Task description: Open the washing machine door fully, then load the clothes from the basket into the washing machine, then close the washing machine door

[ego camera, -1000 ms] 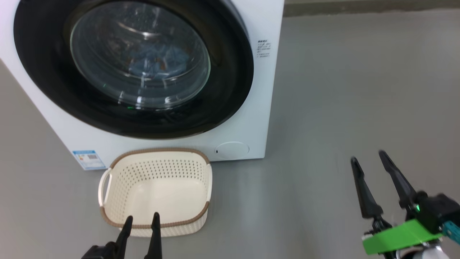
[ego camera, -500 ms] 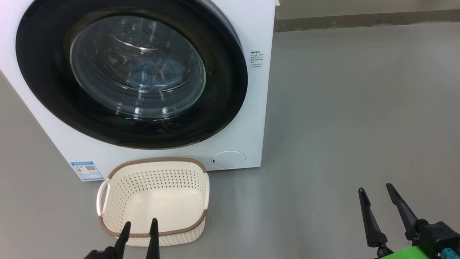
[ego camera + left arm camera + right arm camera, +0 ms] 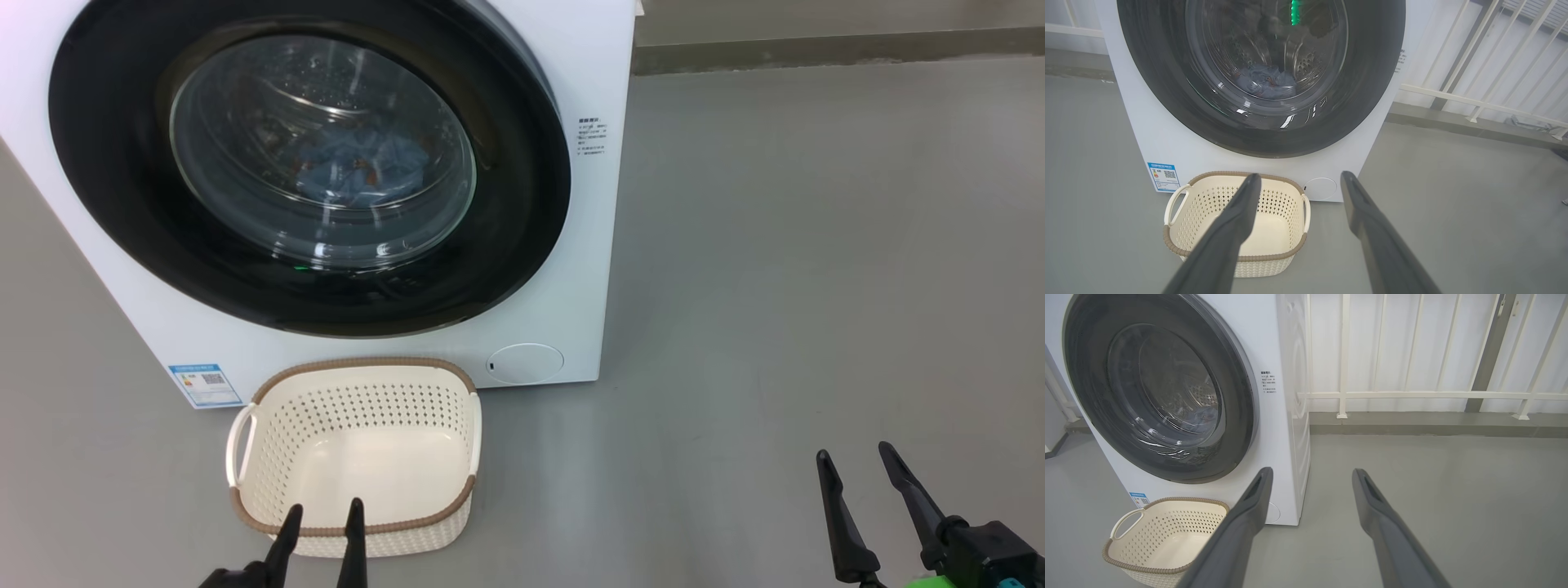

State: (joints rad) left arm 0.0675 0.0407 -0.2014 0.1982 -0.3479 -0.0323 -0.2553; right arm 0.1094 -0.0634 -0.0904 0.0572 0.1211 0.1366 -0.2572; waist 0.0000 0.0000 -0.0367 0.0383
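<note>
Door (image 3: 310, 269) shut flush on washer (image 3: 588, 245), clothes (image 3: 359, 167) behind its glass, basket (image 3: 359, 363) empty. Door lies up and ahead of left gripper (image 3: 324, 508), the nearer one, by the basket's near side; right gripper (image 3: 854, 452) well off right. Both jaws wide, empty. We judge the task done.

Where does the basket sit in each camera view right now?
Head view: basket lower left of centre, under the washing machine door.
Left wrist view: basket lower left, below the door.
Right wrist view: basket bottom left corner.
Shared landmark: blue label sticker, just above the basket's left-hand handle in all three.
</note>
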